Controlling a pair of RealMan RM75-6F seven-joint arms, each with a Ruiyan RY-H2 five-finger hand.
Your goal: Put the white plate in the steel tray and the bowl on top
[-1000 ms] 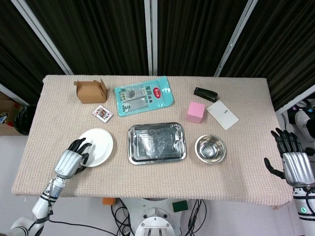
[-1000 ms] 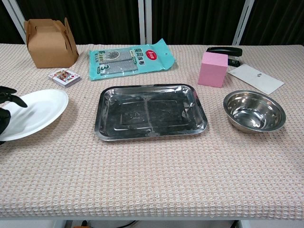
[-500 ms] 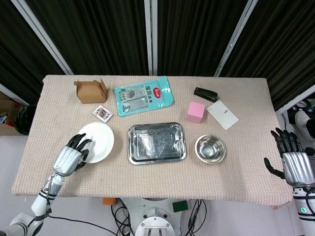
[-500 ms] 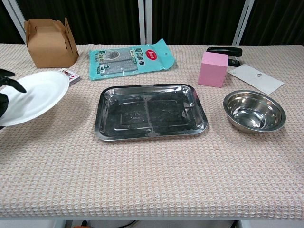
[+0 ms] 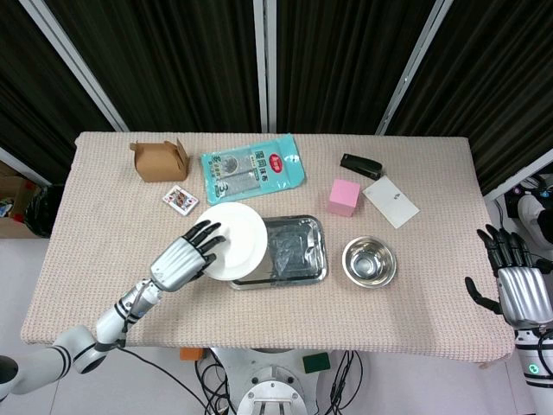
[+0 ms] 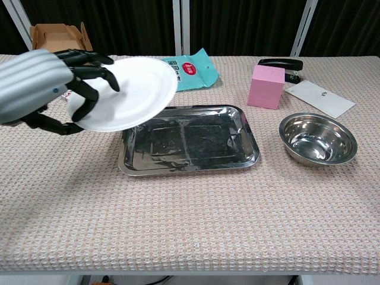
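The left hand (image 6: 44,89) grips the white plate (image 6: 127,92) by its near rim, tilted above the steel tray's (image 6: 189,145) left edge; it looks light, stiff and slippery, so a rim pinch seems right. The right hand (image 5: 517,290) hangs spread and empty off the surface, the steel bowl (image 6: 318,139) sitting just right of the tray

White plate (image 5: 233,241), plain; steel tray (image 5: 298,252) and bowl (image 5: 370,261), bare silver metal. Left hand (image 5: 184,258): silver-grey back, black fingers. Pink block (image 5: 344,196), teal packet (image 5: 253,167), brown carton (image 5: 159,160), beige waffle-weave tablecloth (image 5: 415,303).
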